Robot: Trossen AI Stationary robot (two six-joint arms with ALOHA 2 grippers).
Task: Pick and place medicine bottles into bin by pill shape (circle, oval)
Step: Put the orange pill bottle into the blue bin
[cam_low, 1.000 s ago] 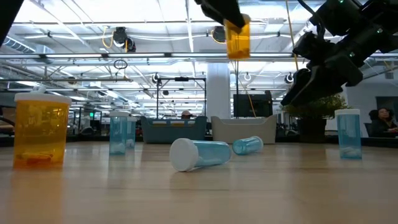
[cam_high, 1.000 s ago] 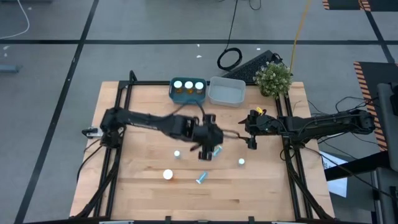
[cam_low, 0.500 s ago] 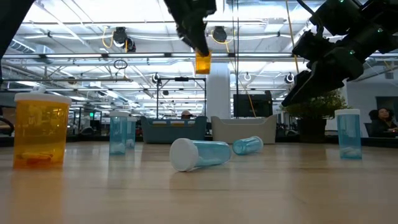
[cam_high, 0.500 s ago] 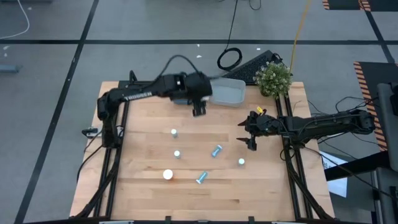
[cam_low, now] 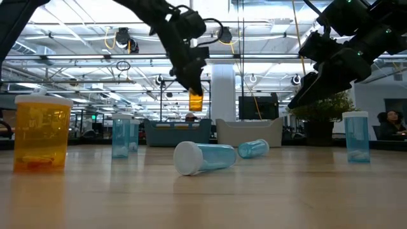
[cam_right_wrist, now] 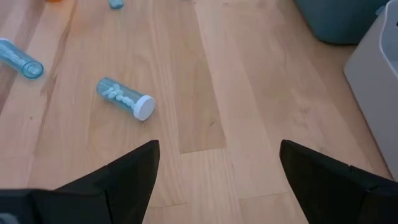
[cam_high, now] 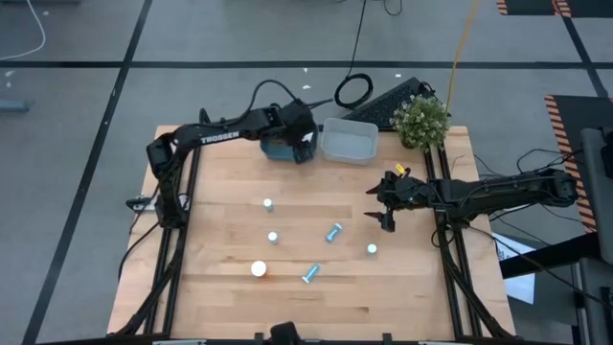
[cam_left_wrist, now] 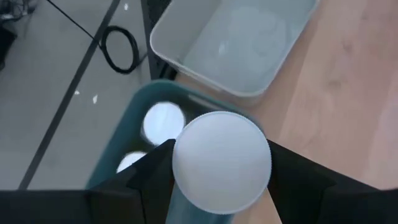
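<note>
**A:** Where is the left gripper (cam_low: 191, 86)?

**B:** Top centre of the high view, over the teal bin (cam_high: 281, 150). It is clenched on an orange bottle (cam_low: 196, 101). In the low view the bottle hangs just under the fingertips, upper middle of the frame, well clear of the table (cam_high: 230, 287).

**A:** And the wrist view?

**B:** The held bottle's white cap (cam_left_wrist: 221, 160) fills the centre, between the two dark fingers (cam_left_wrist: 152, 177). Below it the teal bin shows two more white caps (cam_left_wrist: 163, 121) at lower left. The pale bin (cam_left_wrist: 242, 50) lies just beside the teal one, upper right of that frame.

**A:** The right gripper (cam_high: 382, 213)?

**B:** It hovers right of centre in the high view, near the table's right edge. Fingers spread, nothing between them.

**A:** What lies on the table?

**B:** In the high view, one orange bottle with a white cap (cam_high: 259, 270), upright, lower left of centre. Upright pale-blue bottles at (cam_high: 267, 204), (cam_high: 273, 237) and (cam_high: 372, 250). Two pale-blue bottles lie on their sides: (cam_high: 332, 232) at centre and (cam_high: 310, 275) below it. All stand well apart from both grippers.

**A:** Anything else?

**B:** A potted plant (cam_high: 421, 121) at the table's upper right corner.
</note>
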